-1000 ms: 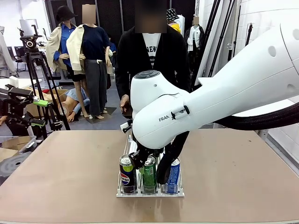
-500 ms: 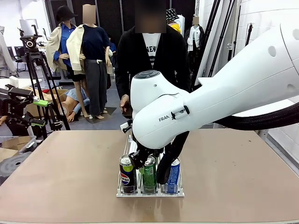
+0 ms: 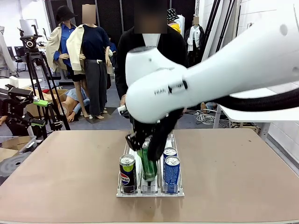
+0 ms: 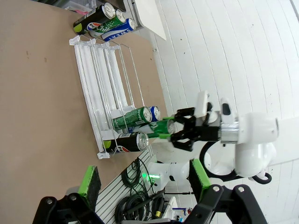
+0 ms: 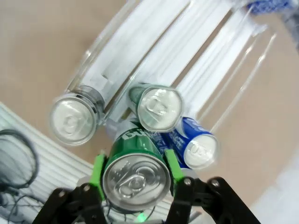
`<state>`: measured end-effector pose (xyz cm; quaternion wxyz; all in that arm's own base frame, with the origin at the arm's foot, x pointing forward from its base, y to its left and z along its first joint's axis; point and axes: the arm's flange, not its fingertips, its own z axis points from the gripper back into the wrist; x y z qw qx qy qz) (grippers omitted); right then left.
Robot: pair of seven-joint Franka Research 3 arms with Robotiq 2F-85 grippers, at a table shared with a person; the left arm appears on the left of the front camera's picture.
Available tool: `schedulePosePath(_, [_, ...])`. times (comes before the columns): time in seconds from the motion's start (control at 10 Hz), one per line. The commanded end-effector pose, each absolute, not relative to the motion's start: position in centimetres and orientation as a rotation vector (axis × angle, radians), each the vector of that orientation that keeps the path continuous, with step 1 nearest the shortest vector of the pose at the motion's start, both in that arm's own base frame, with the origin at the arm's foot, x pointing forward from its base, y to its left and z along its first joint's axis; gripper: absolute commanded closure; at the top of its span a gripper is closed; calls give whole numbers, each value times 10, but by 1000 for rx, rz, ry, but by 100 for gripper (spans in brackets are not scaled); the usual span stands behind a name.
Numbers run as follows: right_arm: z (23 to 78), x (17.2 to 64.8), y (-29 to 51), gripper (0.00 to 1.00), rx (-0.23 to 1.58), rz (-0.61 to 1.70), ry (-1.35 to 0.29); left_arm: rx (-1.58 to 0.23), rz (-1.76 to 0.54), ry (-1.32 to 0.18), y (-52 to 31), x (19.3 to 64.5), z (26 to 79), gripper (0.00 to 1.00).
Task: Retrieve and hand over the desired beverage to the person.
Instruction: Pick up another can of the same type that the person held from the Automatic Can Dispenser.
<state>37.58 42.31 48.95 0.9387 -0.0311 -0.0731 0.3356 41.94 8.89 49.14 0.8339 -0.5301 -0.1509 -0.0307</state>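
My right gripper (image 3: 139, 142) is shut on a green can (image 3: 148, 165) and holds it tilted just above the front of the white wire rack (image 3: 125, 192). In the right wrist view the green can (image 5: 135, 175) sits between the green pads (image 5: 98, 169), its top facing the camera. Below it in the rack stand another green can (image 5: 156, 105), a blue can (image 5: 198, 147) and a black Pepsi can (image 5: 74, 121). The person (image 3: 149, 51) stands at the table's far side behind the rack. My left gripper (image 4: 145, 179) is open, well away from the rack.
A black Pepsi can (image 3: 127, 172) and two blue cans (image 3: 171, 172) stand at the rack's front. Three more cans (image 4: 105, 21) lie past the rack's far end. A tripod with a camera (image 3: 32, 56) stands off the table at the left. Bare tabletop lies on both sides of the rack.
My right arm has risen, lifting the green can out of the rack's middle lane and tilting it. A second blue can behind now shows.
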Motion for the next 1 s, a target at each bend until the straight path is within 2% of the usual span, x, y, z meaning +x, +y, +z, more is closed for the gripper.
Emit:
schedulePosePath(0.0, [517,397,434,88,-81,664,-156,-1125,-64,-322,90,418,492,0])
schedulePosePath(0.5, [614,425,384,88,43,624,-208,-1125,-64,-322,90,418,492,0])
schedulePosePath(0.9, [634,461,311,88,28,578,-197,-1125,-64,-322,90,418,492,0])
